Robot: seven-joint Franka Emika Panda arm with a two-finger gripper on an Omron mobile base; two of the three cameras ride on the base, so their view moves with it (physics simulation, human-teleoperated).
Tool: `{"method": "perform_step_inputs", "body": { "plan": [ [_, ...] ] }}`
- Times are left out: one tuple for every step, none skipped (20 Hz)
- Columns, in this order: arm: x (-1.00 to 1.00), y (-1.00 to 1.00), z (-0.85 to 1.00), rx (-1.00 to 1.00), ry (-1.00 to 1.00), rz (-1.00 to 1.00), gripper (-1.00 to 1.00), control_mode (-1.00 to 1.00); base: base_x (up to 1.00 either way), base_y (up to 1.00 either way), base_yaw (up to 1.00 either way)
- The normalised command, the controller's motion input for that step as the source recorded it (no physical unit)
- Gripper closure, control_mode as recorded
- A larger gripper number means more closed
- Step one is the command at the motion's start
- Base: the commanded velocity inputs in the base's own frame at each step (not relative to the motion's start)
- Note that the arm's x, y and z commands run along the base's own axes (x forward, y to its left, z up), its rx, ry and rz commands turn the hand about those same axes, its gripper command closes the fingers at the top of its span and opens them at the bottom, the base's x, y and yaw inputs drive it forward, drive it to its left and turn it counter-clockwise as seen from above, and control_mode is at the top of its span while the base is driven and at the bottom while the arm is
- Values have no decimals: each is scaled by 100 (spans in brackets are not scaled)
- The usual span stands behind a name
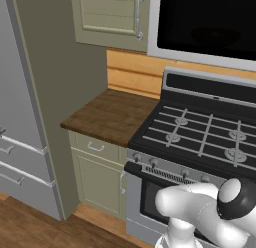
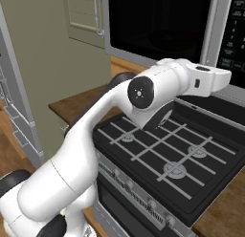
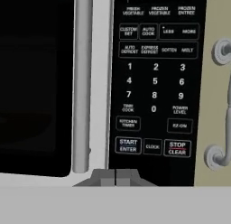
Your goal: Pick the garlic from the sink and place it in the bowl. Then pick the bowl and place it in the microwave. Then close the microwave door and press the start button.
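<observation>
The microwave (image 1: 205, 22) hangs above the stove with its door (image 2: 158, 21) shut, black window facing out. In the hand view its long silver bar handle (image 3: 82, 83) stands left of the dark button panel (image 3: 155, 83). The START/ENTER button (image 3: 128, 145) is in the panel's bottom row. My gripper (image 3: 116, 177) is shut with nothing in it, its tips together just below that row and a little left of the start button. My arm (image 2: 143, 92) reaches up over the stove toward the panel (image 2: 237, 30). The garlic, the bowl and the sink are out of view.
A black gas stove (image 1: 200, 137) with grates lies under the arm. To its left are a wooden counter (image 1: 110, 114) and a grey fridge (image 1: 20, 142). A pale green wall cabinet (image 1: 107, 14) sits left of the microwave. Another cabinet's handle (image 3: 221, 51) flanks the panel on the right.
</observation>
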Motion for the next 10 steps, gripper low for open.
{"method": "perform_step_inputs", "body": {
  "plan": [
    [22,-3,0,0,0,-1,100,-100,0,0,0],
    [20,-4,0,0,0,-1,100,-100,0,0,0],
    [27,-9,0,0,0,0,100,-100,0,0,0],
    [25,-16,0,0,0,0,100,-100,0,0,0],
    [22,-26,0,0,0,0,100,-100,0,0,0],
    [15,-34,0,0,0,0,100,-100,0,0,0],
    [14,-36,0,0,0,0,100,-100,0,0,0],
    [13,-35,0,0,0,0,100,-100,0,0,0],
    [17,-25,0,0,0,0,100,-100,0,0,0],
    [23,-13,0,1,0,0,100,-100,0,0,0]
  ]
}}
